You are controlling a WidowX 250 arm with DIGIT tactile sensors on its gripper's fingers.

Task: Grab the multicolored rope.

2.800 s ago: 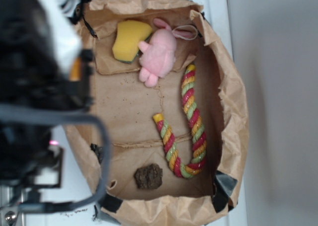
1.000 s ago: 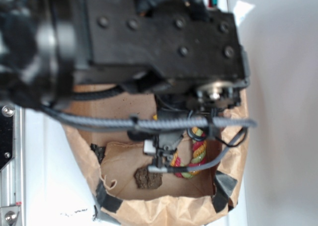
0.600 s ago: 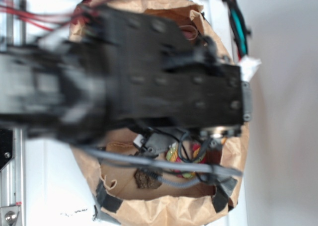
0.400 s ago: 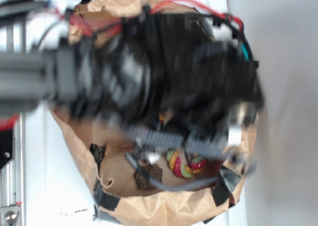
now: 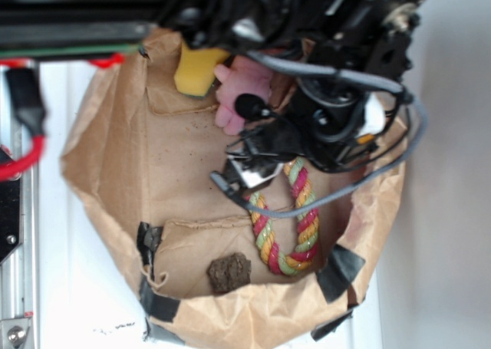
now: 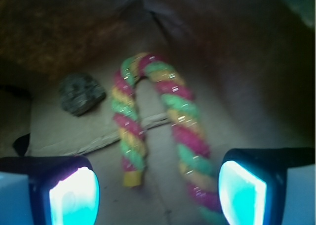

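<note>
Gripper (image 6: 158, 185): I see its fingers (image 6: 74, 190) spread wide, holding nothing.
Multicolored rope (image 6: 148, 121): lying bent on the brown paper bag (image 5: 107, 172) floor, one end between my fingers and the other farther off.
Dark lump (image 5: 229, 272): beside the rope's bend.
Pink plush (image 5: 234, 96): near the yellow sponge (image 5: 196, 71).

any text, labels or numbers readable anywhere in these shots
None can be read.
Paper bag: no print visible.
Rope, sponge, plush: no labels seen.
Dark specks on the white surface under the bag: too small to tell whether they are writing.
Gripper: no markings.
</note>
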